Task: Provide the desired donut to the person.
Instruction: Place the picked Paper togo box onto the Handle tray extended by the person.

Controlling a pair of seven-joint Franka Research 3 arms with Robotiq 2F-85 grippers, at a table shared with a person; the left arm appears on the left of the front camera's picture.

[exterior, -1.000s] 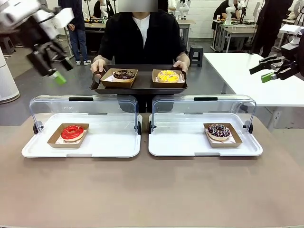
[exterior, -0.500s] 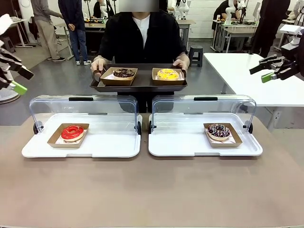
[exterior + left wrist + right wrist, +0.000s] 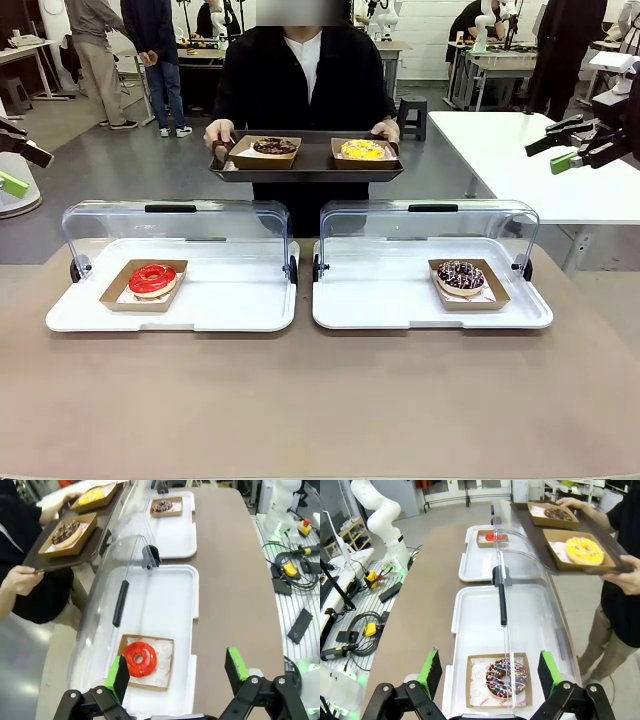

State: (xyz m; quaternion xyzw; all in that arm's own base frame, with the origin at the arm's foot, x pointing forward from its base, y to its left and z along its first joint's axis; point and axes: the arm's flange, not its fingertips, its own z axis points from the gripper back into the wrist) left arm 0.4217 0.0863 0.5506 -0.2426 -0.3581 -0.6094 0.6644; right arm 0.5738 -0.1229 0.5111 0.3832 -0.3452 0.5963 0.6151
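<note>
Standing at twelve o'clock across the table [image 3: 320, 410], the person [image 3: 305, 70] held a dark tray [image 3: 305, 165] with both hands, a chocolate donut [image 3: 273, 146] at its nine o'clock end and a yellow donut [image 3: 362, 150] at its three o'clock end. Nearer the robot, the red donut [image 3: 152, 279] sat in its paper box on the white tray [image 3: 170, 315] at nine o'clock under a raised clear lid [image 3: 175, 228], and the sprinkled donut [image 3: 461, 276] sat on the white tray at three o'clock. The left gripper [image 3: 176, 672] hung to the left of the red donut with fingers spread and empty, and the right gripper [image 3: 490, 672] hung likewise to the right of the sprinkled donut, spread wide and holding nothing.
</note>
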